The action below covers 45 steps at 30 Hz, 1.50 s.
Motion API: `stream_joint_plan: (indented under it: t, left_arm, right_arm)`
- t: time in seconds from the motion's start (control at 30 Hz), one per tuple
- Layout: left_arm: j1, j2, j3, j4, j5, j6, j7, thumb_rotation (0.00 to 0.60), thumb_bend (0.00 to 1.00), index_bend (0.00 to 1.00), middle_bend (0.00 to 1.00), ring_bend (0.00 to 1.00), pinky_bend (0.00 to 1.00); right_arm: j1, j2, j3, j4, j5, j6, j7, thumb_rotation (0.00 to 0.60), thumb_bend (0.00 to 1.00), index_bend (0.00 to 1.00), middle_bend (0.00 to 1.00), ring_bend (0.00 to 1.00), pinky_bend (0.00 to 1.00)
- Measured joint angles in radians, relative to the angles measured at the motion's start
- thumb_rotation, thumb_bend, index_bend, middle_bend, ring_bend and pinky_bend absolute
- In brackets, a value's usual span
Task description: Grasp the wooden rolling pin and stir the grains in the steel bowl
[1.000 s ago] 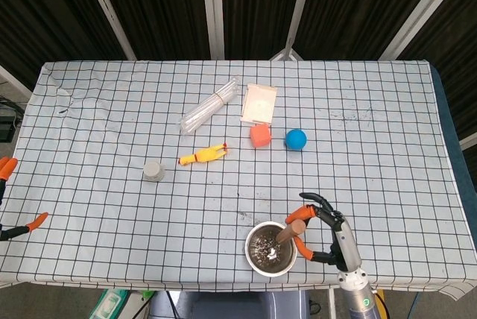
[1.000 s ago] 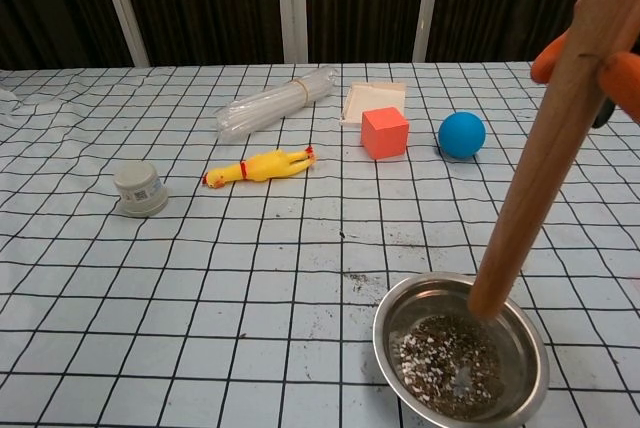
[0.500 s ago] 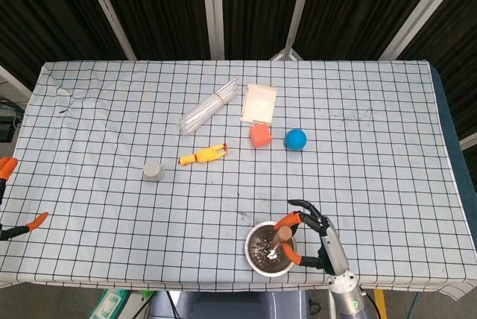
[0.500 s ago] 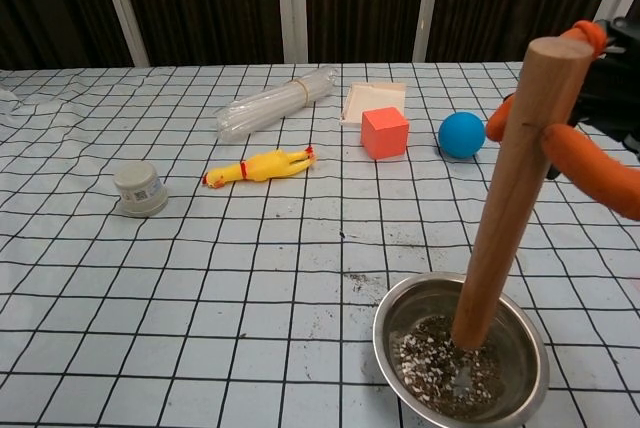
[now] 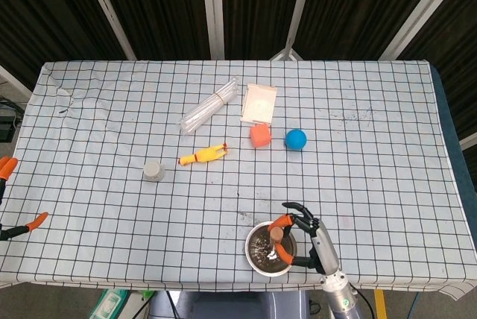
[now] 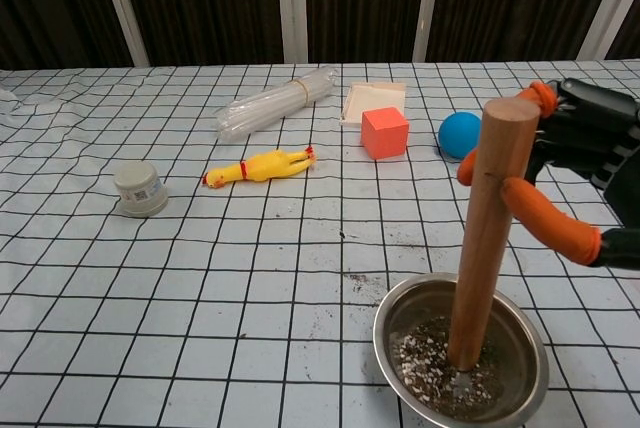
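Observation:
My right hand (image 6: 575, 168) (image 5: 307, 233) grips the top of the wooden rolling pin (image 6: 484, 238) (image 5: 276, 235). The pin stands nearly upright, its lower end down in the grains (image 6: 440, 368) of the steel bowl (image 6: 520, 333) (image 5: 256, 259) near the table's front edge. Dark and white grains cover the bowl's bottom. At the far left edge of the head view only the orange fingertips (image 5: 36, 219) of my left hand (image 5: 7, 200) show, apart, with nothing between them.
Some grains lie spilled on the cloth (image 6: 365, 281) just left of the bowl. Further back are a yellow rubber chicken (image 6: 260, 165), an orange cube (image 6: 385, 132), a blue ball (image 6: 461, 134), a clear tube bundle (image 6: 275, 103), a flat box (image 6: 375, 100) and a small grey cup (image 6: 139, 189).
My right hand has moved left toward the bowl's middle, bringing the pin from a lean to nearly upright; its lower end has come down into the grains. The left hand has stayed still.

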Motion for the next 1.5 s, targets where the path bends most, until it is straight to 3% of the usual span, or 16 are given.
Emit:
stream_joint_plan:
  t: [0.47, 1.13, 1.33, 1.5]
  left_arm:
    - [0.001, -0.001, 0.0, -0.002, 0.002, 0.004, 0.003, 0.6, 0.04, 0.0, 0.0, 0.0, 0.0]
    - [0.001, 0.0, -0.001, 0.0, 0.002, 0.005, -0.002, 0.6, 0.04, 0.0, 0.0, 0.0, 0.0]
    - [0.001, 0.0, -0.001, -0.002, 0.003, 0.006, -0.003, 0.6, 0.04, 0.0, 0.0, 0.0, 0.0]
    - [0.002, 0.0, -0.002, -0.001, 0.005, 0.009, -0.008, 0.6, 0.04, 0.0, 0.0, 0.0, 0.0]
  right_arm:
    - [0.013, 0.051, 0.007, -0.112, -0.029, 0.028, -0.039, 0.6, 0.53, 0.85, 0.6, 0.62, 0.24]
    - [0.005, 0.008, -0.017, -0.024, 0.0, 0.002, -0.024, 0.6, 0.53, 0.85, 0.6, 0.62, 0.24]
    - [0.017, 0.034, 0.002, -0.079, -0.022, 0.02, -0.049, 0.6, 0.53, 0.86, 0.61, 0.63, 0.24]
    - [0.041, 0.111, 0.051, -0.203, -0.035, 0.023, -0.121, 0.6, 0.53, 0.86, 0.61, 0.63, 0.24]
